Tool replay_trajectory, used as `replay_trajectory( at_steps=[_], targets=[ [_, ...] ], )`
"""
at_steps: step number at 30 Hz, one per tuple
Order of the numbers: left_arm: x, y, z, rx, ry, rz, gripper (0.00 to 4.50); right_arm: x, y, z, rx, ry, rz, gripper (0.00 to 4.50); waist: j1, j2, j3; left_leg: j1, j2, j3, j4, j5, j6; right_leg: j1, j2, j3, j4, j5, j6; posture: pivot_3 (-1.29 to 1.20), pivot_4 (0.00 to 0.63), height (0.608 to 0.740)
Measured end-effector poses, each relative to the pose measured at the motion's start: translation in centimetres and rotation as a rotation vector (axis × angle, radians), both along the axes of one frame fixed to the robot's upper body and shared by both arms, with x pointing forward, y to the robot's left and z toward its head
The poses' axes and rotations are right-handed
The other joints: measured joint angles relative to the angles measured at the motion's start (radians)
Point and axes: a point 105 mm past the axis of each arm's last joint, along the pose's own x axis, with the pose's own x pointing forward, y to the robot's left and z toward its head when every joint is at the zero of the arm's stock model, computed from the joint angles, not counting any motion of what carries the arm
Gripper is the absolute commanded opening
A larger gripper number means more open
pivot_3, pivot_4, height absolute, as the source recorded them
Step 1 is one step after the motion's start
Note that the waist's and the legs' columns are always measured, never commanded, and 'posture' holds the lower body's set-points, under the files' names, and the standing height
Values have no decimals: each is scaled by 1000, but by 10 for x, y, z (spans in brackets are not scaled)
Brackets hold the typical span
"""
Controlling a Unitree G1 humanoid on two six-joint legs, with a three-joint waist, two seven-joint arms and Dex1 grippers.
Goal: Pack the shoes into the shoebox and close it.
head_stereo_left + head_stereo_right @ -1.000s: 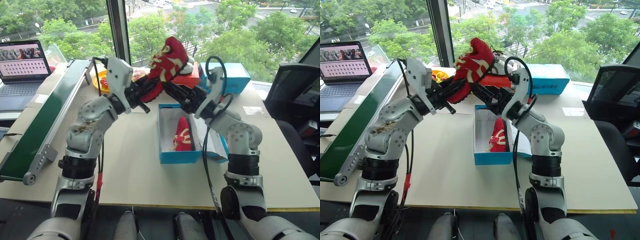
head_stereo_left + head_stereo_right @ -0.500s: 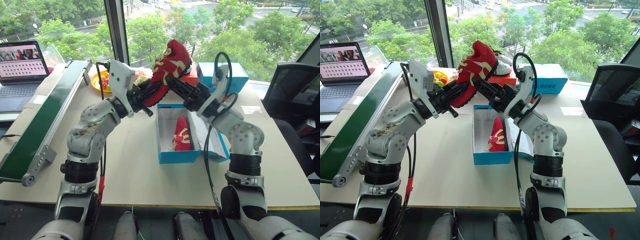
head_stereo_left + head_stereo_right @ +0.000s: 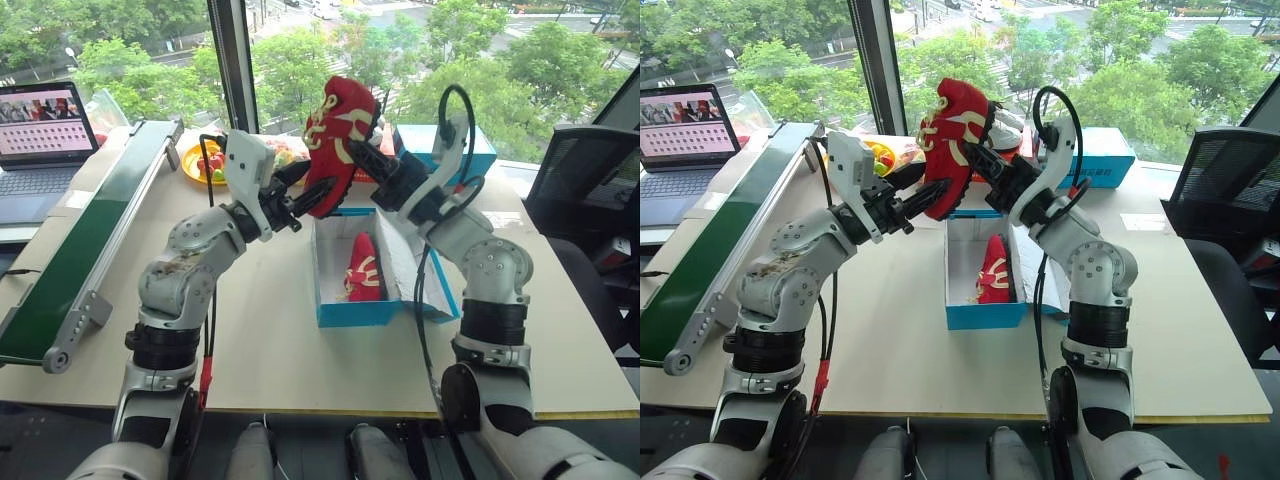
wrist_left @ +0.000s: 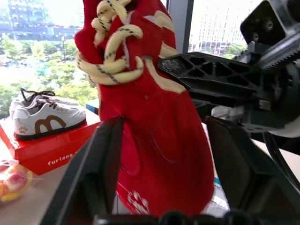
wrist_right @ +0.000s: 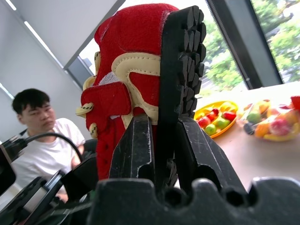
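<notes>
From the head views, your left gripper [image 3: 297, 196] has just let go and spread wide around the raised red shoe [image 3: 338, 132], while your right gripper [image 3: 368, 158] has clamped onto it, so the handover is done above the open blue shoebox [image 3: 352, 312] where the other shoe [image 3: 366, 268] already lies. The left wrist view shows those fingers [image 4: 105, 164] standing apart either side of the shoe. The right wrist view shows yours pinching its sole [image 5: 180, 56], so lowering it beside its mate looks next.
</notes>
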Motion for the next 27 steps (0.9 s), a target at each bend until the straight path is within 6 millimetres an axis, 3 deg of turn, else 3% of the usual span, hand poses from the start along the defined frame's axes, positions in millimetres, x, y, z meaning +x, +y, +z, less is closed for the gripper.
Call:
replay_trajectory(
  at_steps=[4, 10, 18, 27],
  targets=[
    [-5, 34, -27, 174, 79, 34, 4480, 4, -6, -29, -233, 110, -34, 232, 0, 0, 0, 0, 0, 0, -1, 0, 0, -1, 0, 0, 0, -2, -2, 0, 150, 740],
    [-8, 38, -33, 208, 87, 33, 4480, -9, 8, -95, -354, 342, 83, 232, 9, 0, 0, -1, 0, 0, 0, 0, 0, -1, 0, -1, 0, -2, -2, 0, 150, 740],
    [-13, 30, -37, 195, 83, 17, 4480, -14, 11, -113, -345, 407, 116, 232, 6, 0, 0, -1, 0, 0, 0, 0, 0, -1, 0, -1, 1, -2, -1, 0, 150, 740],
    [-13, 28, -37, 191, 85, 17, 4480, 0, 11, -159, -376, 519, 76, 232, 0, 0, 0, 0, 0, 0, 0, 0, 0, 0, 0, -1, 2, -2, -1, 0, 150, 740]
  ],
)
